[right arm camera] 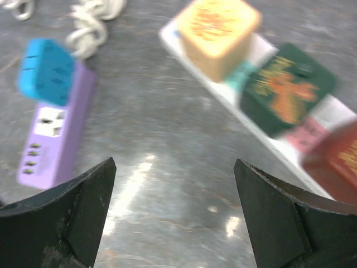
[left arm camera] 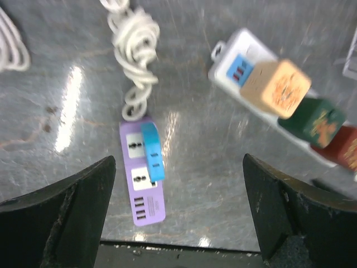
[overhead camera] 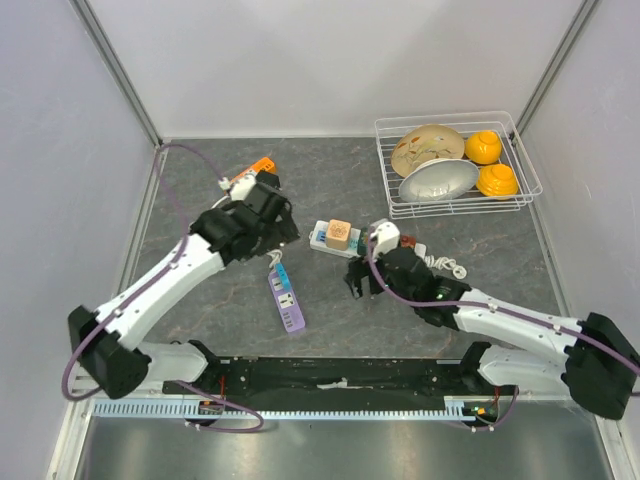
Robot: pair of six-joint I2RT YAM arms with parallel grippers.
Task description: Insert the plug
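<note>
With the left gripper (left arm camera: 177, 178) and the right gripper (right arm camera: 174, 173) both spread wide and empty, the blue plug (overhead camera: 279, 272) lies on the purple power strip (overhead camera: 289, 308) just left of centre in the top view, so I judge reaching comes now, then gripping and pressing it straight down.

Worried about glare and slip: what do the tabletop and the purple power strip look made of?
The tabletop looks like grey veined stone or stone-print laminate, glossy: light streaks reflect off it. The purple power strip looks like smooth moulded plastic, satin, evenly coloured with rounded edges.
</note>
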